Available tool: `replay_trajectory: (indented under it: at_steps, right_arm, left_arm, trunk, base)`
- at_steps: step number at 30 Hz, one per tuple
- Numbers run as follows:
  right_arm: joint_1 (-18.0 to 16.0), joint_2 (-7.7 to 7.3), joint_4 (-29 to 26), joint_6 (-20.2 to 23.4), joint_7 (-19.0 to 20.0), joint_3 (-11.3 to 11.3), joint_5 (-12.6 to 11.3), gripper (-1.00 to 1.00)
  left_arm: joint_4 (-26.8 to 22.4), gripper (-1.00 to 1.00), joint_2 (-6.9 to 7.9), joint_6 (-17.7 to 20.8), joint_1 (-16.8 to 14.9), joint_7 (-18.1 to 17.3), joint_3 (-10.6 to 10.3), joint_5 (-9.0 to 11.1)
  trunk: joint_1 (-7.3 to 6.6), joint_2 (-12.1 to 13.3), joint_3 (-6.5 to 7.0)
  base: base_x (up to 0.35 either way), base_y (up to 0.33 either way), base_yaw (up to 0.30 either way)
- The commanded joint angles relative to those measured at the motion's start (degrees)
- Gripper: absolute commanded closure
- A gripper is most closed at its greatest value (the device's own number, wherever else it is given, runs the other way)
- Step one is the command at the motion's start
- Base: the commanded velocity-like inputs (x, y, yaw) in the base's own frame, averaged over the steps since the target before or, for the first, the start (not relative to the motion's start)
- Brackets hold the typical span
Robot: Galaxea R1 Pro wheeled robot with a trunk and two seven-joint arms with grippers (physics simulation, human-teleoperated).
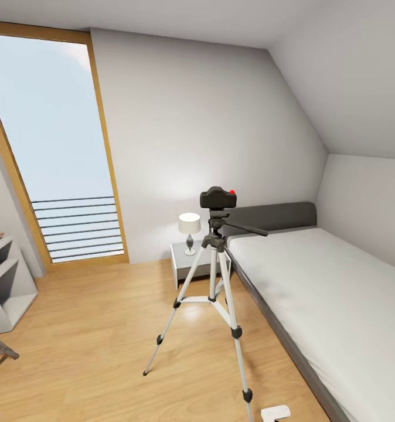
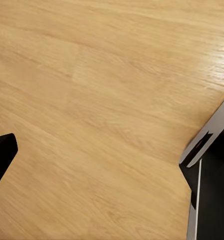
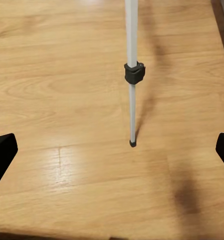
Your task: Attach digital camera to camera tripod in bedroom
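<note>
The digital camera (image 1: 218,198), black with a red button on top, sits on the black head of the camera tripod (image 1: 213,275). The tripod stands on the wood floor between me and the bed, its pan handle pointing right. In the right wrist view one silver tripod leg (image 3: 131,45) runs down past a black joint to its foot on the floor. My right gripper (image 3: 112,155) hangs open above that foot, with nothing between its fingertips (image 3: 2,155). My left gripper (image 2: 112,155) faces bare floor, one black fingertip (image 2: 1,157) showing at the frame's edge.
The grey bed (image 1: 338,293) with a white mattress runs along the right. A nightstand (image 1: 186,264) with a lamp (image 1: 189,225) stands behind the tripod. A tall window (image 1: 51,146) and a white shelf unit (image 1: 4,281) are at the left. A grey-and-black part (image 2: 211,170) crosses the left wrist view.
</note>
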Motion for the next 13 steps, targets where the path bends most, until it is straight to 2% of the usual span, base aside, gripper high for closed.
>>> replay_trajectory:
  at_steps: [1,13]
  right_arm:
    - [-0.02,0.02,0.08,-0.12,-0.38,-0.05,0.56,-1.0]
    - [-0.02,0.02,0.06,-0.12,-0.38,-0.05,0.56,-1.0]
  left_arm:
    - [-0.26,-1.0,0.08,-0.3,0.01,0.37,-0.48,0.44]
    - [-0.25,-1.0,0.08,-0.29,0.0,0.37,-0.48,0.44]
  trunk:
    - [0.02,-0.03,0.0]
    - [0.02,-0.03,0.0]
  base:
    - [0.0,0.0,0.0]
    - [0.0,0.0,0.0]
